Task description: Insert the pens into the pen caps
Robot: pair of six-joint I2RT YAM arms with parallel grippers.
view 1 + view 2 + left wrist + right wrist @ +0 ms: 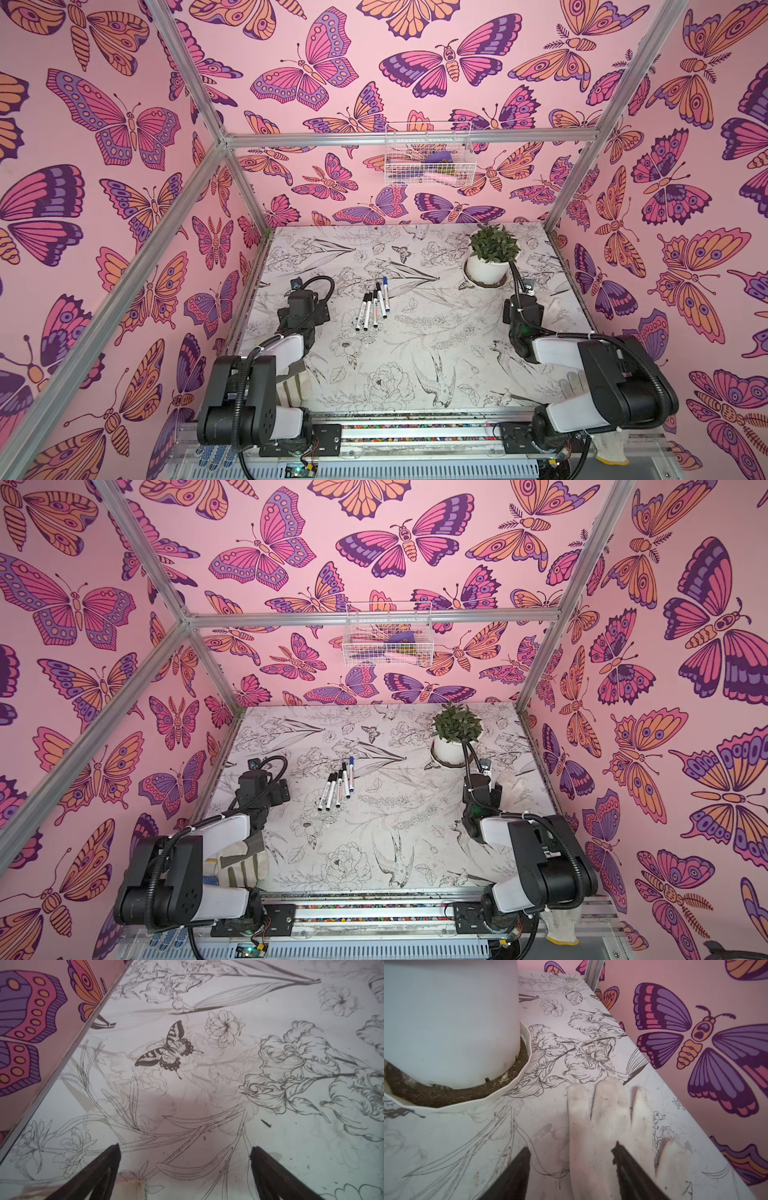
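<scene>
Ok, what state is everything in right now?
Pens: five side by side on the table, all apparently capped.
Left gripper: jaws open, empty, above the table.
Right gripper: jaws open, empty, above the glove.
Glove: flat on the table by the pot.
Pot: upright in its saucer.
</scene>
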